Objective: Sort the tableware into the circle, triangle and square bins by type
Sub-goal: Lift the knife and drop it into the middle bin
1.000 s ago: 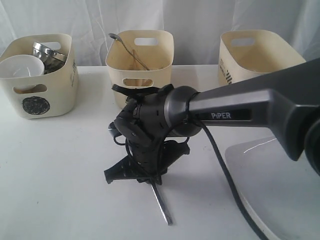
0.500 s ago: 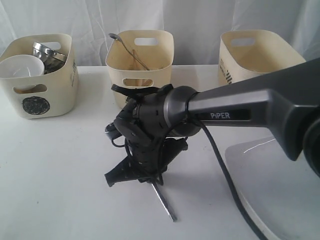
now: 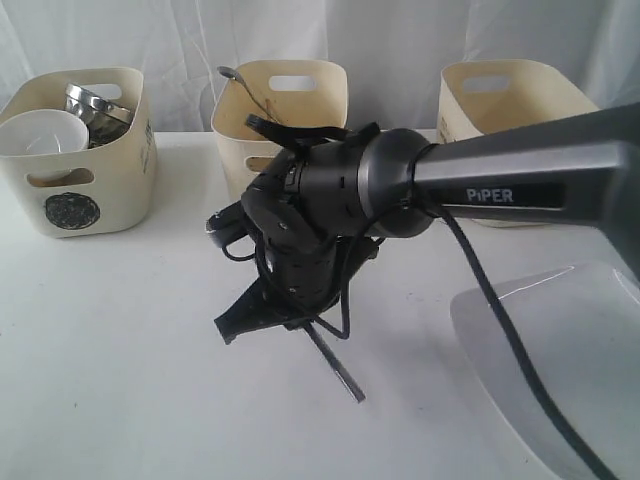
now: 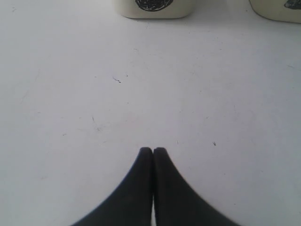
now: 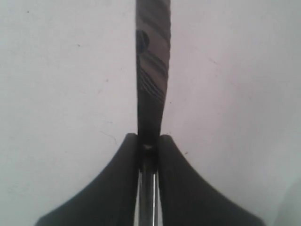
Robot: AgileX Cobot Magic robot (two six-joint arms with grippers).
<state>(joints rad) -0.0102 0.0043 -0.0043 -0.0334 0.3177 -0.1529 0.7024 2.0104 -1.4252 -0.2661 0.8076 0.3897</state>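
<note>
My right gripper is shut on a steel knife, which hangs tilted above the table in front of the middle bin. That cream bin holds a spoon and chopsticks; the arm hides its mark. The circle bin at the left holds a white bowl and steel ware. The square bin stands at the right. My left gripper is shut on nothing, well above bare table, and does not show in the exterior view.
A large white rounded-square plate lies at the front right of the white table. The right arm and its cable stretch across the middle from the right. A white curtain hangs behind the bins.
The right arm has risen and swung slightly right, lifting the knife with it; the knife's tip now hangs higher. The bins and plate have not moved.
</note>
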